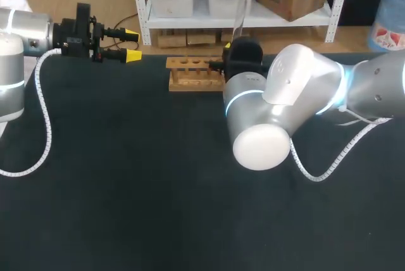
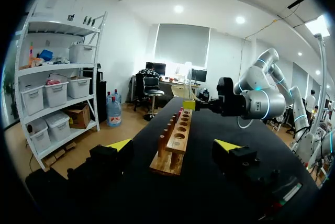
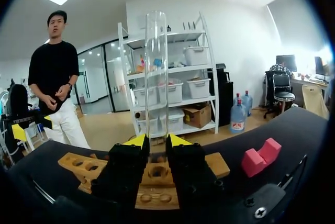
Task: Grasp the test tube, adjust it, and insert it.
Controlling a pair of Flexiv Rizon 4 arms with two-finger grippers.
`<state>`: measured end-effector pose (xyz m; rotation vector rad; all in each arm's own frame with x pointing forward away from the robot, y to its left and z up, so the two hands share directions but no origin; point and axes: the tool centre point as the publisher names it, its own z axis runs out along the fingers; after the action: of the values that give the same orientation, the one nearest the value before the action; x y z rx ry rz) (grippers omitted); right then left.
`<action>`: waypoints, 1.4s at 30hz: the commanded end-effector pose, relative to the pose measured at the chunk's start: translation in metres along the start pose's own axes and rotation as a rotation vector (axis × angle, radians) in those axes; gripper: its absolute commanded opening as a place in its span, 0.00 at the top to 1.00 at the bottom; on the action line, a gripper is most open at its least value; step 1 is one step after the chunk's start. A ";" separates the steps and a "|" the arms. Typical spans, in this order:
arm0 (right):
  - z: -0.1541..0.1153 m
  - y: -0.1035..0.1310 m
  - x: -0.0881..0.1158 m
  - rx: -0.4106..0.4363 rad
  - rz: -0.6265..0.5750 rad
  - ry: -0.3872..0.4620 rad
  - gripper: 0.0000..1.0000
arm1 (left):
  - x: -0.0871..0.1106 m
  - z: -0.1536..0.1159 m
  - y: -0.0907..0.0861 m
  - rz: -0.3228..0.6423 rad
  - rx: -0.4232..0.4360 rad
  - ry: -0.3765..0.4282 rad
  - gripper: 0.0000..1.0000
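Right jaws tight around upright test tube point(image 3: 156, 77) over wooden rack point(image 1: 193, 82); left jaws wide apart.

Clear glossy test tube point(image 3: 156, 77), bare wooden rack point(image 1: 193, 75), matt dark table point(image 1: 126, 189) — smooth glossy right arm point(image 1: 297, 87)

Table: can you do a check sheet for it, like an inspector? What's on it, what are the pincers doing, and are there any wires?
Surface: table with a dark, flat cover.
Job's things: test tube, clear, upright in the right pincer, lower end hidden; wooden rack below it, and the holes that show are empty.
Clutter: pink block on the table, apart from the rack.
Grippers: left pincer open, empty, pointing towards the rack; right pincer shut on the test tube, over the rack.
Cables: white coiled cable by the left arm; second coiled cable by the right arm.
Surroundings: nothing seen touching the table.
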<state>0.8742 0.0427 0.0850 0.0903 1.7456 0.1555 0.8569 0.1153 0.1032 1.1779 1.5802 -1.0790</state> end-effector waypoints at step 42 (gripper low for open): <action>-0.003 0.005 0.015 0.023 0.039 0.045 0.00 | 0.001 0.000 -0.001 0.002 -0.003 -0.002 0.00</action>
<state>0.8714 0.0507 0.0706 0.1388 1.7931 0.1636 0.8569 0.1153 0.1032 1.1779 1.5802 -1.0790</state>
